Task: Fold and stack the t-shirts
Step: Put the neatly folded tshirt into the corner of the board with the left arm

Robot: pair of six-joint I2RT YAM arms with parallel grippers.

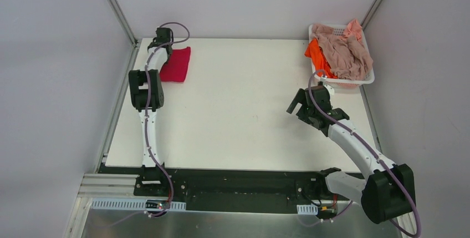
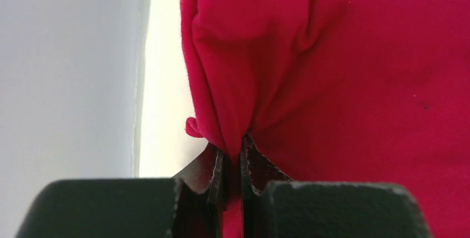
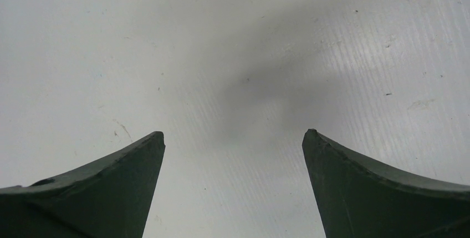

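A folded crimson red t-shirt (image 1: 177, 64) lies at the far left corner of the white table (image 1: 238, 110). My left gripper (image 1: 164, 42) is at its far left edge and is shut on a pinch of the red cloth; the left wrist view shows the red t-shirt (image 2: 343, 82) gathered between the closed jaws of that gripper (image 2: 233, 145). My right gripper (image 1: 297, 105) hangs open and empty over bare table at the right; in the right wrist view this gripper (image 3: 233, 133) has only table between its fingers. An orange t-shirt (image 1: 318, 56) and pinkish-beige t-shirts (image 1: 345, 49) lie crumpled in the basket.
A white plastic basket (image 1: 366, 78) stands at the table's far right corner. Grey walls with metal posts close in the table on the left, back and right. A black rail runs along the near edge by the arm bases.
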